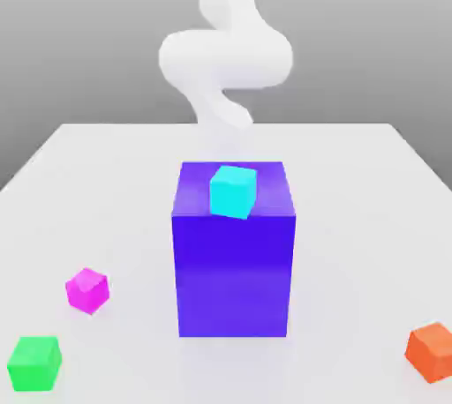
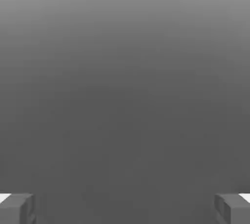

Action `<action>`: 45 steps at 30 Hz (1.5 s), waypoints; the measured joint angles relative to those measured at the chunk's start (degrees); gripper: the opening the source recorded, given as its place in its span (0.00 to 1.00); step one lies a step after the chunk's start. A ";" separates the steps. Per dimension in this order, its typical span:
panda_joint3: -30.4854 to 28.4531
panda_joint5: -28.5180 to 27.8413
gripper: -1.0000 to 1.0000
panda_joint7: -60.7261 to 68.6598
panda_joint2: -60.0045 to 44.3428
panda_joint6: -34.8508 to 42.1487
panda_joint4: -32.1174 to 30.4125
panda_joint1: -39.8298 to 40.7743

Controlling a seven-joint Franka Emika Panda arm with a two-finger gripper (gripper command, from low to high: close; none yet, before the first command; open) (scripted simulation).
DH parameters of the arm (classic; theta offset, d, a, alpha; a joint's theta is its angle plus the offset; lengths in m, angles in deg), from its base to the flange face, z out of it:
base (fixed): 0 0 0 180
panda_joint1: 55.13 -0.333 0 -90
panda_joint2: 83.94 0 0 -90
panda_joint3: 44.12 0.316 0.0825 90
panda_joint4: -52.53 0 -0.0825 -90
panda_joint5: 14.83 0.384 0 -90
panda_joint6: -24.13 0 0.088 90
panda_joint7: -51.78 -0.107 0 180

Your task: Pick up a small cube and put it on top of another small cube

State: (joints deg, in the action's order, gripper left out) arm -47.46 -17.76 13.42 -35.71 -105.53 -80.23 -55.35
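Pink cube (image 1: 87, 291): resting on the table (image 1: 353, 168), toward the exterior view's left, turned somewhat askew; probably the cube to be picked up.
Fingers of the gripper (image 2: 125, 209): released, standing wide apart, with nothing between; seemingly kept so in order to receive a cube.
Arm (image 1: 227, 58): raised behind the big blue-violet block (image 1: 233, 276), well apart from the pink cube; perhaps held there for safe clearance over the block.
Cyan cube (image 1: 233, 191): sitting on top of the block, near its front edge; reason for this place impossible to tell, possibly only scattered there.
Green cube (image 1: 34, 363): on the table, near the pink one, maybe convenient as a base because of the short way.
Orange cube (image 1: 432, 352): on the table at the exterior view's right edge, partly cut off.
Step in hand: judged as the very beginning, before any grasp.
Next move: to go around the block, then to align with the turned sides of the pink cube.
Risk: touching the block on the way, or gripping at the corners.
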 joint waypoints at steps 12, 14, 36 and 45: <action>-17.40 -14.18 0.50 36.38 8.77 7.71 -5.26 -1.09; -20.53 -16.66 0.50 42.26 9.66 8.50 -6.20 -1.45; -58.63 -43.99 0.50 103.34 5.03 5.21 -16.69 -12.54; -78.07 -56.74 0.50 122.27 -1.82 -0.95 -19.57 -28.25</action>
State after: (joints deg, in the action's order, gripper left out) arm -125.53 -74.50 135.70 -37.53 -106.48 -99.79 -83.59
